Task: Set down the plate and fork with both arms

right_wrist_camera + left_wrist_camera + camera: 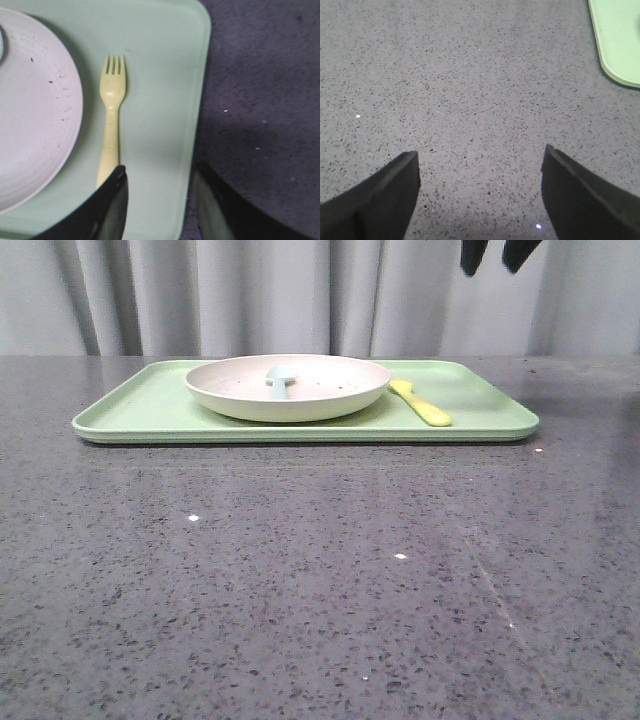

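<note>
Nearest the camera the grey speckled desk (320, 590) lies bare across the lower frame. Behind it, mid-frame, sits the light-green tray (140, 410). Left of centre on the tray rests the plate (330, 390), a pale blue utensil (279, 381) lying in it. Just right of the plate, on the tray, lies the fork (421, 403), tines toward the back. My left hand (480, 195) hovers over bare desk, fingers apart, holding nothing. My right hand (160, 200), at the upper right of the front view, hangs above the tray's right side, fingers apart and holding nothing.
</note>
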`<action>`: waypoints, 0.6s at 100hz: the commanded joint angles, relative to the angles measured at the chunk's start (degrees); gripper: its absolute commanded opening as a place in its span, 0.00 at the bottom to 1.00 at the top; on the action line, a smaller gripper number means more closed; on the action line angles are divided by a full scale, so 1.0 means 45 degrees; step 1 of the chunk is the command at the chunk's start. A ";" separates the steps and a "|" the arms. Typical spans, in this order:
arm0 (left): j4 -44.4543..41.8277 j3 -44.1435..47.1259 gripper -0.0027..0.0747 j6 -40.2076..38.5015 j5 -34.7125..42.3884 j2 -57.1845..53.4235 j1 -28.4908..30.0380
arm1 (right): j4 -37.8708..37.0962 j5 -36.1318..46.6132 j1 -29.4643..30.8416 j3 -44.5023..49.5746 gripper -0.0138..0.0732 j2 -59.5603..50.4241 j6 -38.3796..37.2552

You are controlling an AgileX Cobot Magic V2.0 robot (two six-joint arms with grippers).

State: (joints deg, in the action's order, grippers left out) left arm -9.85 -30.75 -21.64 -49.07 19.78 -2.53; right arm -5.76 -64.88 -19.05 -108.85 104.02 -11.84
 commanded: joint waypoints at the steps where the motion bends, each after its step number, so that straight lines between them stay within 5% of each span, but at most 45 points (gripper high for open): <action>1: -0.0025 -0.0339 0.67 -0.0132 0.0746 0.0121 0.0021 | -0.0756 -0.0015 -0.0034 -0.0281 0.54 -0.1533 0.0498; 24: -0.0025 -0.0339 0.67 -0.0132 0.0746 0.0121 0.0021 | -0.1642 0.0602 -0.0034 0.1734 0.54 -0.4313 0.0703; 60: -0.0025 -0.0339 0.67 -0.0132 0.0746 0.0121 0.0021 | -0.1662 0.3161 0.0156 0.8292 0.54 -0.9443 0.0675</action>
State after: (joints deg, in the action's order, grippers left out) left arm -9.85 -30.75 -21.64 -49.07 19.78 -2.53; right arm -11.61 -56.54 -19.05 -76.06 67.18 -9.20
